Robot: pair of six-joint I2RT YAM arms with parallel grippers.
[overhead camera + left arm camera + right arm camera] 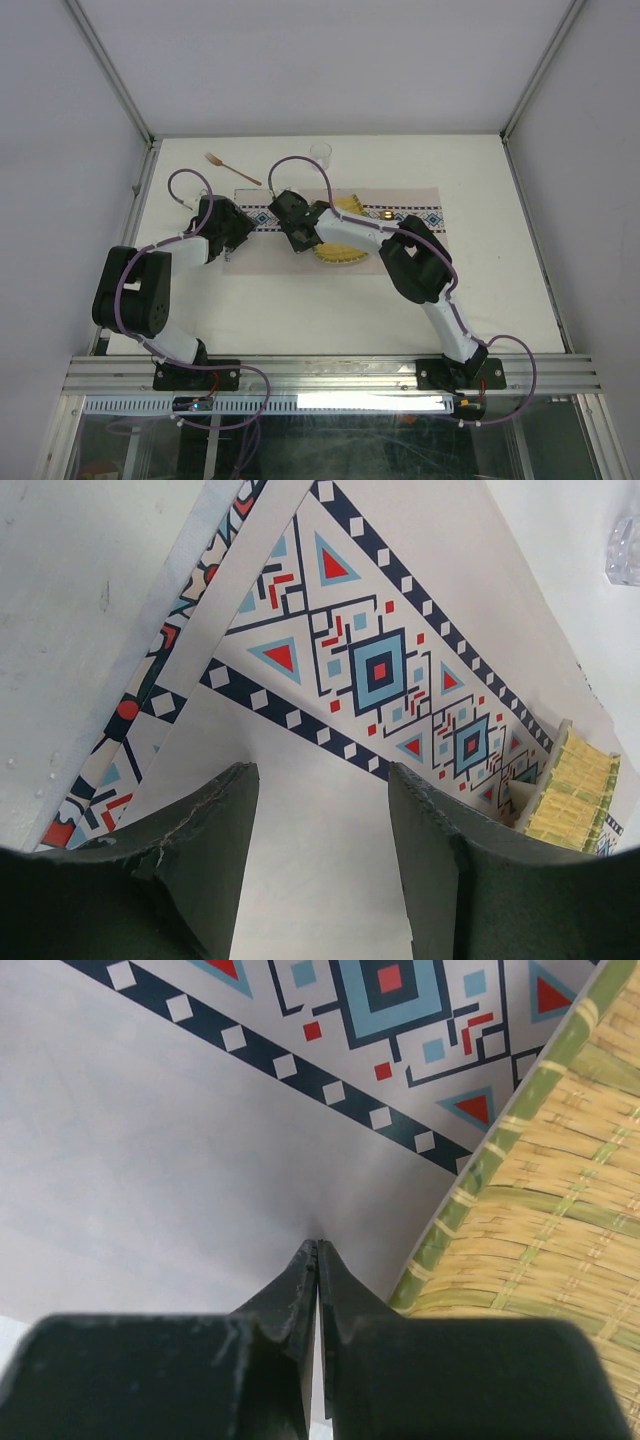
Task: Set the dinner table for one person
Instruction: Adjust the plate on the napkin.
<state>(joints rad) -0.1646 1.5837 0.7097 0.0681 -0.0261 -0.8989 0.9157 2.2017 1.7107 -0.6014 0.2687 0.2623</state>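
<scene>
we judge the step in hand to be squaring up the placemat (265,255) on the dinner table (480,290), which fills the top view from the near rail to the far wall; the mat lies across its far middle. both arms reach over the mat's left half. the left gripper (228,240) hangs above the mat's left end with its jaws wide apart and nothing between them. the right gripper (292,235) sits just left of the round woven mat (345,258), jaws pressed together with the tips down on the cloth. we cannot tell whether a pinch of cloth is caught there.

the fork (232,168) and the glass (320,152) lie beyond the mat's far edge, not yet placed. next, we think, the cloth must be flattened without dragging the woven mat.

only the top view shows the fork and the whole layout. the left wrist view alone shows the mat's left end doubled over, pattern showing beneath, under the open left gripper (322,780). the right wrist view alone shows the right gripper (317,1250) closed beside the woven rim.
</scene>
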